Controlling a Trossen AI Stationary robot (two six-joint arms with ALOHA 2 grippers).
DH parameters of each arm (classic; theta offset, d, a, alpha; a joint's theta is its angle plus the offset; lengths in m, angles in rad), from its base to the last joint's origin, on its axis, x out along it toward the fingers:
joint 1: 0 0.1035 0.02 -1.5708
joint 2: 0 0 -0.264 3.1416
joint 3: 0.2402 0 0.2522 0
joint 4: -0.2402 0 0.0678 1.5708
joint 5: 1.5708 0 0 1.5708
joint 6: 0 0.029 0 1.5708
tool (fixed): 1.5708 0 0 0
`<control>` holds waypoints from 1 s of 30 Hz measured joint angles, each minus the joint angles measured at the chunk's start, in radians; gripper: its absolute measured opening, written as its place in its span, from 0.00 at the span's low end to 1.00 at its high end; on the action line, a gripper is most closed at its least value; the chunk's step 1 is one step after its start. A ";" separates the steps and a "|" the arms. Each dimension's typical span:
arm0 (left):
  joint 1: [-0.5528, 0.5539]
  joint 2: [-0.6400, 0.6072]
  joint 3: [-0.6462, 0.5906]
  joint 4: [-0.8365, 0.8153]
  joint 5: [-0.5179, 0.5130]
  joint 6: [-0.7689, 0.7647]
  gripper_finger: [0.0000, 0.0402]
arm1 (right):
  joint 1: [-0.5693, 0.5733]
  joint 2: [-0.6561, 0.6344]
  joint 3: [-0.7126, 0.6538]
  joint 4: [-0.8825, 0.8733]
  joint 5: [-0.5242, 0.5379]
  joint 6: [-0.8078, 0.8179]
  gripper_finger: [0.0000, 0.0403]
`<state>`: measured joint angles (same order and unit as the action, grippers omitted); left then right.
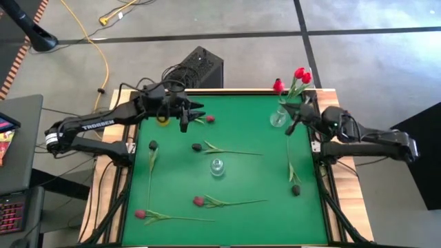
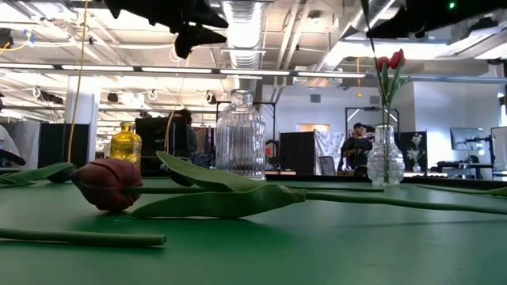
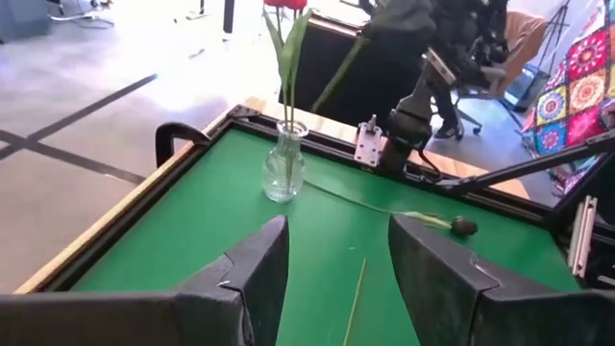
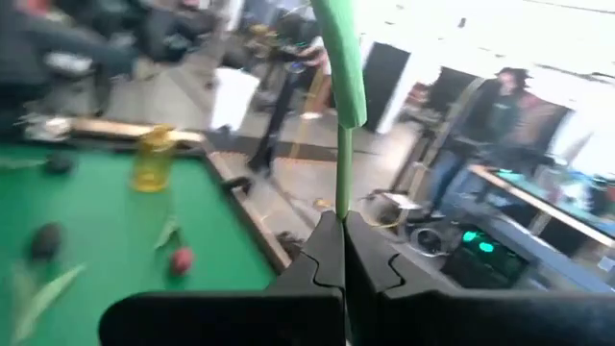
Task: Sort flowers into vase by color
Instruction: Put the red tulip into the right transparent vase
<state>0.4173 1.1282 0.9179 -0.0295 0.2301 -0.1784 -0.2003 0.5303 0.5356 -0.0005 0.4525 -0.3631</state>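
The flower head above the right claw is cut off in its own wrist view, which shows only a thin green stem pinched between the clenched fingers. The high view places that claw right beside the clear glass bud vase at the far right of the green felt worktop, where three bright red tulips stand; which of them the pinched stem belongs to is hard to make out. The left claw reaches in over the far left part, fingers spread and holding nothing, as the left wrist view shows with a loose stem lying on the felt past the gap. A small amber glass vase sits under that arm, half hidden from above but plain in the low view. A pinkish-crimson tulip lies just beside the left claw, and dark-headed tulips lie further toward the near side. A clear ribbed glass vase stands mid-worktop, well apart from both claws.
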 joint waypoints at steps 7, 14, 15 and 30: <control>0.000 0.001 -0.073 0.106 0.014 -0.043 0.42 | -0.123 -0.013 -0.090 0.092 -0.007 0.021 0.04; 0.000 0.001 -0.096 0.111 0.026 -0.045 0.42 | -0.171 -0.013 -0.158 0.192 -0.009 0.069 0.05; 0.000 0.001 -0.097 0.112 0.025 -0.044 0.42 | -0.176 -0.012 -0.166 0.204 -0.009 0.080 0.05; 0.000 0.001 -0.099 0.111 0.023 -0.048 0.42 | -0.196 -0.013 -0.200 0.205 -0.007 0.174 0.08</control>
<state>0.4171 1.1294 0.8188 0.0817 0.2532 -0.2260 -0.3962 0.5175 0.3355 0.2047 0.4454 -0.1886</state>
